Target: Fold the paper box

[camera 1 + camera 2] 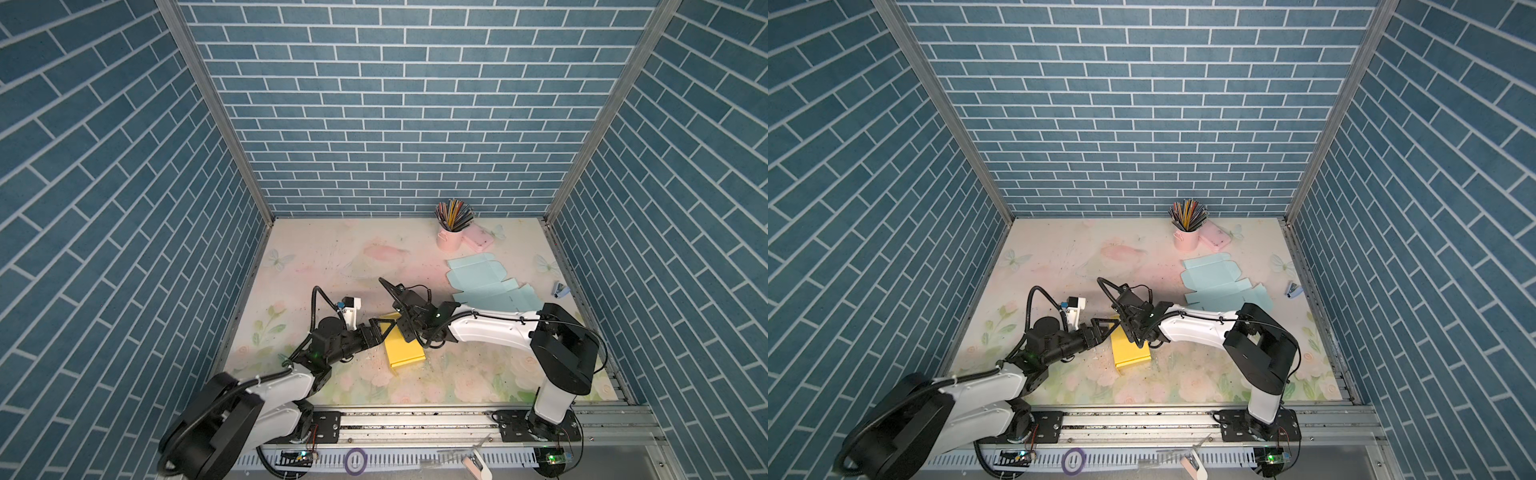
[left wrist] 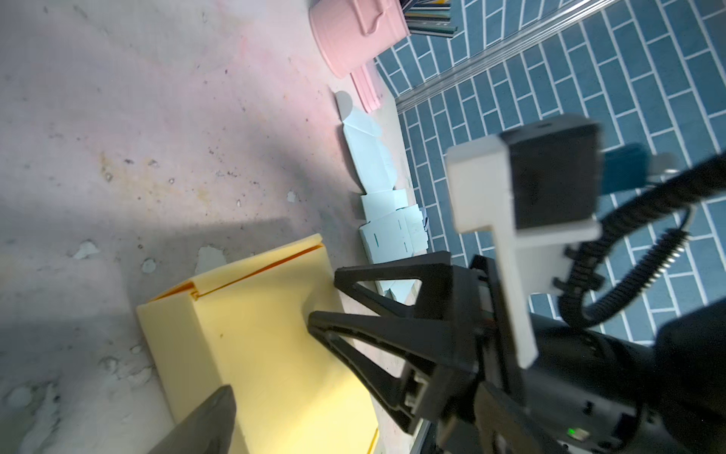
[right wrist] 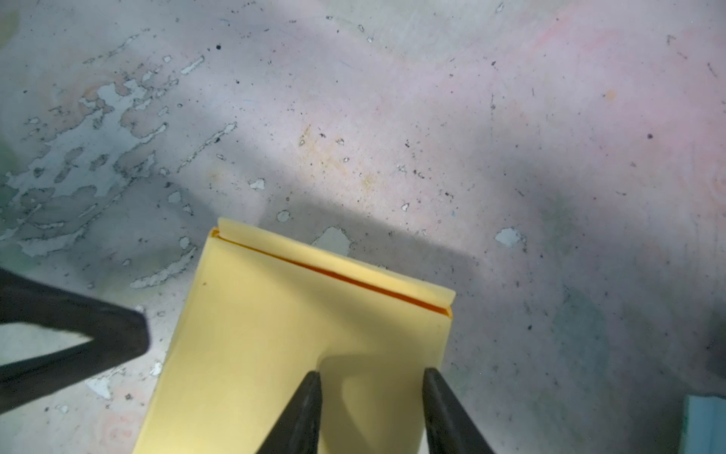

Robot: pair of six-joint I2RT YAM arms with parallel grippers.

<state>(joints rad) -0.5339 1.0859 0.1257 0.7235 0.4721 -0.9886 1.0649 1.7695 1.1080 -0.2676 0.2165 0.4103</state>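
Yellow paper box, one only, lies closed at the bench's front middle, a thin slit along its front edge. Left hand spread wide at its left edge, gripping nothing. Right hand part-spread over its top, holding nothing. Open room rearward left; one pink pencil cup and pale-blue flat blanks sit rear right.
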